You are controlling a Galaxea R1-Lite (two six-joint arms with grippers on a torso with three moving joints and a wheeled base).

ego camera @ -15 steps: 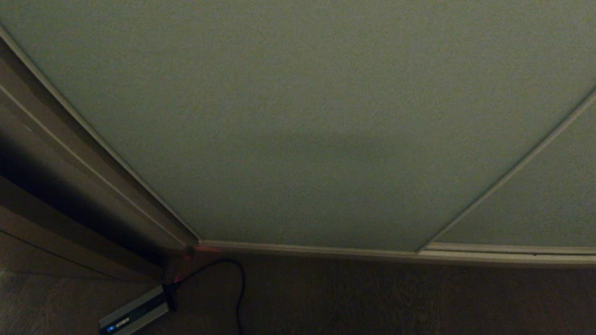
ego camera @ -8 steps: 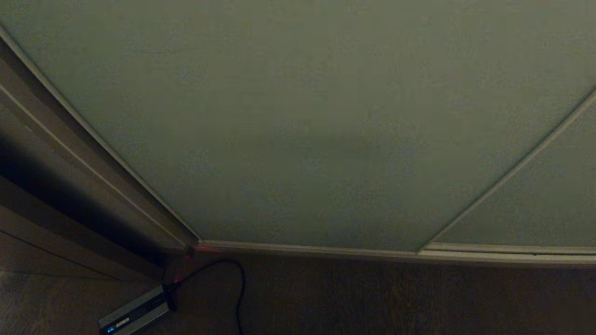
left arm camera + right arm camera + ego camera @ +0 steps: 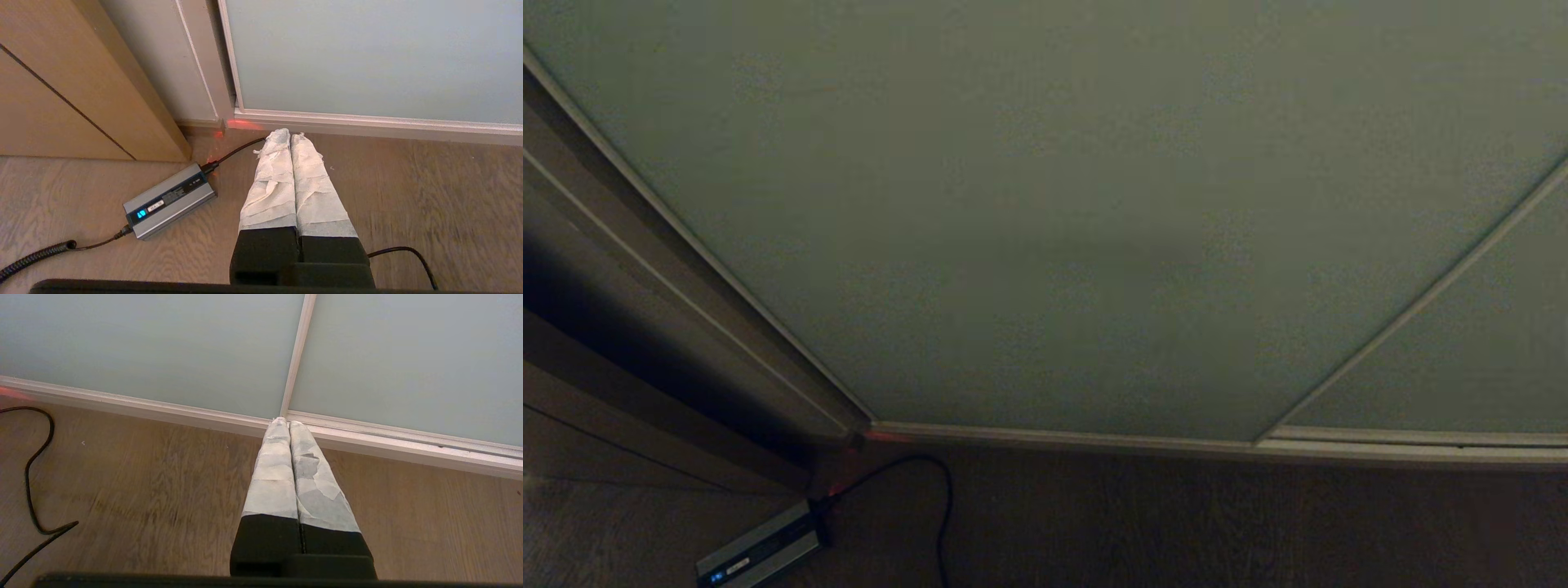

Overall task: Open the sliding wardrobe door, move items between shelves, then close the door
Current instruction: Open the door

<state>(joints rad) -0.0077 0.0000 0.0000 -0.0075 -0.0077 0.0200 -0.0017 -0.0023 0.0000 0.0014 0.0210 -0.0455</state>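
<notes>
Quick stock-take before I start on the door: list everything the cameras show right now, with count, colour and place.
sliding wardrobe door: one, pale grey-green, shut, fills the head view ahead.
second door panel: one, same grey-green, to the right of the first, past a thin light edge strip.
bottom track: one, light-coloured, along the foot of both panels.
side frame: one, grey-brown, left of the door.
wooden cabinet: one, light wood, left of the frame.
power adapter: one, silver-grey with a blue light, on the floor by the left corner.
cable: black, trailing from the adapter.
floor: wood-grain.
left gripper: white-wrapped jaws shut, empty, above the floor.
right gripper: likewise, pointing at the panel seam.
</notes>
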